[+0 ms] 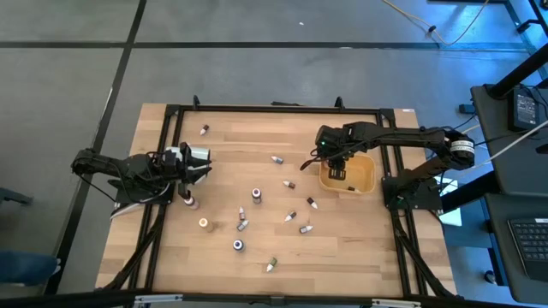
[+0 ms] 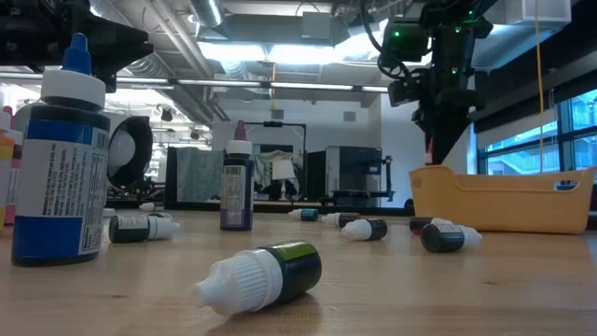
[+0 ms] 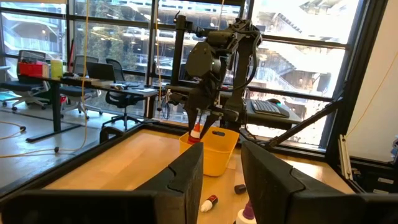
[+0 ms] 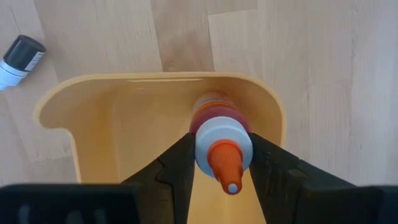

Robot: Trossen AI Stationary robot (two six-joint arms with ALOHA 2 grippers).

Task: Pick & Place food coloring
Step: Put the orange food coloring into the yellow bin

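Note:
My right gripper [image 1: 336, 170] [image 4: 221, 142] hovers over the tan tray [image 1: 363, 179] [image 4: 124, 106], shut on a red-bodied food coloring bottle [image 4: 216, 111] with a white cap and orange tip. The left wrist view shows that bottle [image 3: 196, 132] above the tray [image 3: 214, 155]. My left gripper [image 1: 205, 164] [image 3: 222, 180] is open near the table's left edge and touches nothing. Several other food coloring bottles lie or stand on the wood, among them one [image 1: 276, 159], another [image 1: 256, 196] and a green one [image 1: 271, 265] [image 2: 266, 275]. My right gripper pinches the red bottle between its two fingers at the white cap [image 4: 224, 140], one finger [image 4: 180, 162] on each side. The fingers come from above, pointing down into the tray. The bottle is lifted clear, its body toward the tray floor and its orange tip toward the wrist.
A black frame [image 1: 171, 137] runs around the wooden table. A bottle [image 1: 190, 202] stands just near-side of my left gripper, and a white-capped one [image 4: 18, 56] lies beside the tray. In the low view a blue bottle [image 2: 61, 159] and a purple one [image 2: 236, 182] stand upright.

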